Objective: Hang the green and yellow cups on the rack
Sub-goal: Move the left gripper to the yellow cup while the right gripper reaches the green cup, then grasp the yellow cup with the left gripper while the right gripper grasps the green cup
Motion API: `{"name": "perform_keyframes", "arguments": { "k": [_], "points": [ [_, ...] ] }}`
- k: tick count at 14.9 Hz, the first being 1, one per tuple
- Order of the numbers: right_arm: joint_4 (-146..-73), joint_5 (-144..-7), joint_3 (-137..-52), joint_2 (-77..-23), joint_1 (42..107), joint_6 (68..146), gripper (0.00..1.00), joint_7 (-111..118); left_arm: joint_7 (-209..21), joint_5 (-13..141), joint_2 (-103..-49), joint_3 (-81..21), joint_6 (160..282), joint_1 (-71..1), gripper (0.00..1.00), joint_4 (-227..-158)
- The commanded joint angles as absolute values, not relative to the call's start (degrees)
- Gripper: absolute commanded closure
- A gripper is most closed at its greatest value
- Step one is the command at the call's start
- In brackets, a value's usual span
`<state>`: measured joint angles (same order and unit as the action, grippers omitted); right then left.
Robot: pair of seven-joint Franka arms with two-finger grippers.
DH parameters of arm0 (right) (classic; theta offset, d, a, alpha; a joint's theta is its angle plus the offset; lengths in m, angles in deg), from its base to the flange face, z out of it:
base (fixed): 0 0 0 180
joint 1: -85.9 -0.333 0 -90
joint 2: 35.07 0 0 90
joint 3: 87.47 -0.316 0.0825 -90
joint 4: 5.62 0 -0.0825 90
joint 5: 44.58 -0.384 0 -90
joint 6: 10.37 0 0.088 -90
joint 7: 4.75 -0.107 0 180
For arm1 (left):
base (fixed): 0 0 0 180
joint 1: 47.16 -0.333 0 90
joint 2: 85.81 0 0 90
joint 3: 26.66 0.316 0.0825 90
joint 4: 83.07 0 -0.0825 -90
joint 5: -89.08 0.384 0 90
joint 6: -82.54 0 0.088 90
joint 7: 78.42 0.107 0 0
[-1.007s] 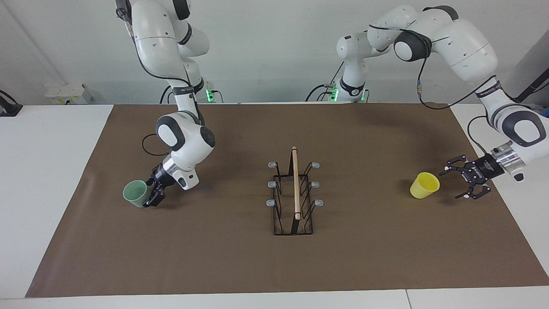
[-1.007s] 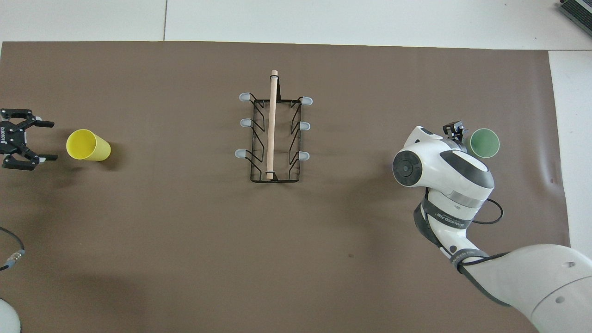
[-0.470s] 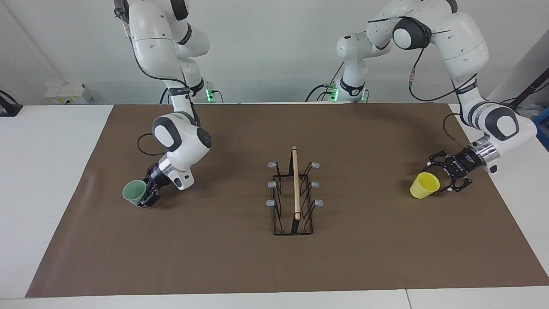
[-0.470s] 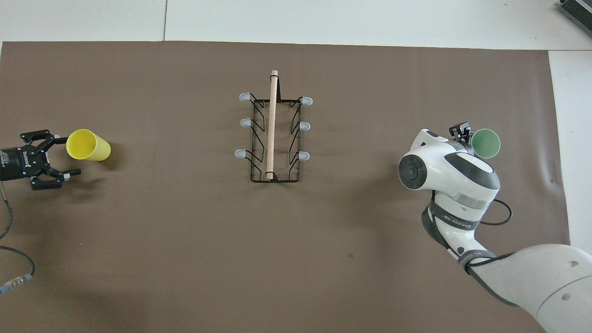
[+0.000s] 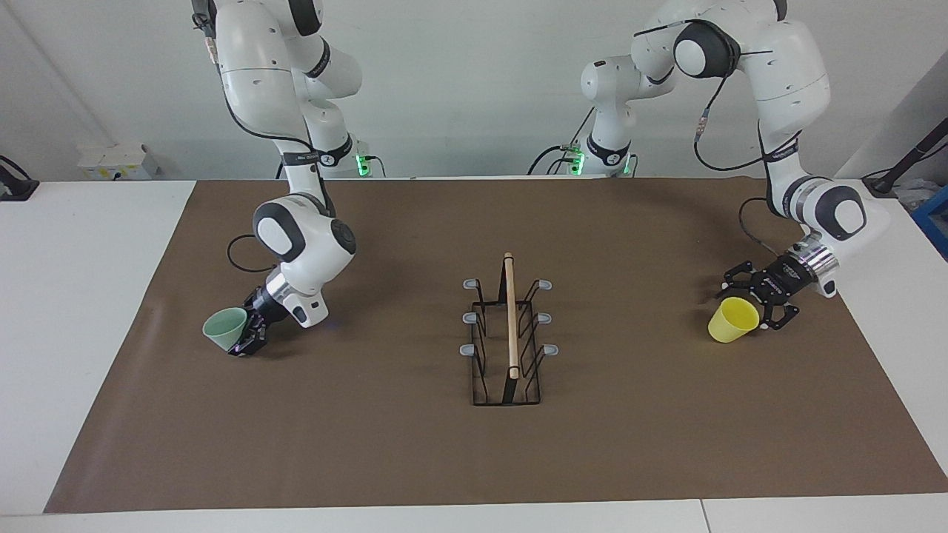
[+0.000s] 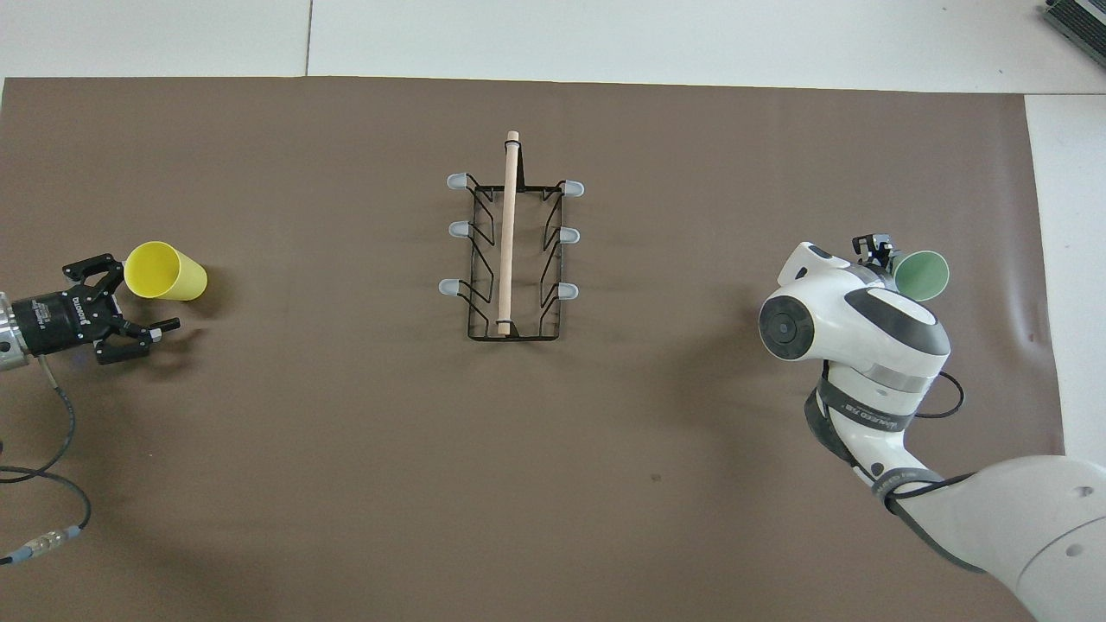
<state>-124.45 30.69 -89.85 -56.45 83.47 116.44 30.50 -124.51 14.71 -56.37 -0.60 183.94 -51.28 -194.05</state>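
Note:
The pale green cup [image 5: 224, 327] is in my right gripper [image 5: 246, 342], which is shut on its wall and holds it tilted on the mat near the right arm's end; it also shows in the overhead view [image 6: 922, 274] by the right gripper [image 6: 883, 252]. The yellow cup [image 5: 732, 320] stands on the mat near the left arm's end. My left gripper [image 5: 749, 303] is open, low and close against the cup's rim; I cannot tell whether it touches. In the overhead view the left gripper [image 6: 143, 299] is beside the yellow cup [image 6: 166, 271]. The black wire rack [image 5: 509, 333] stands mid-table with bare pegs.
The brown mat [image 5: 400, 451] covers most of the white table. The rack's wooden rod [image 6: 509, 233] runs lengthwise away from the robots, with grey-tipped pegs on both sides. A cable [image 6: 34, 449] trails from the left arm over the mat.
The right gripper has closed on the green cup. The left gripper has swung in and closed up to the yellow cup, still open.

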Motion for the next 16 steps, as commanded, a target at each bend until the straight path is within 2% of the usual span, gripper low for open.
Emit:
{"name": "perform_keyframes", "arguments": {
  "k": [1,8,10,15,16],
  "points": [
    [-123.93,30.14,-90.45,-55.63,83.88,116.73,1.00,27.51,-123.69,12.36,-58.66,-0.29,187.47,-48.75,0.00,-196.97],
    [-115.32,5.92,-90.46,-56.07,78.61,113.13,1.00,27.77,-122.82,10.16,-58.39,-0.73,189.68,-46.99,0.00,-196.89],
    [-111.81,-4.02,-90.46,-55.98,78.16,112.77,1.00,27.59,-121.41,10.15,-58.66,-0.82,189.50,-46.98,0.00,-196.89],
    [-107.75,-18.28,-90.54,-55.98,77.20,113.21,1.00,24.53,-121.32,8.75,-58.74,-0.82,189.59,-46.72,0.00,-196.89],
    [-107.75,-19.69,-90.63,-55.98,76.93,113.99,1.00,22.95,-121.23,8.75,-58.83,-0.73,189.68,-46.63,0.06,-196.89]
  ]
}}
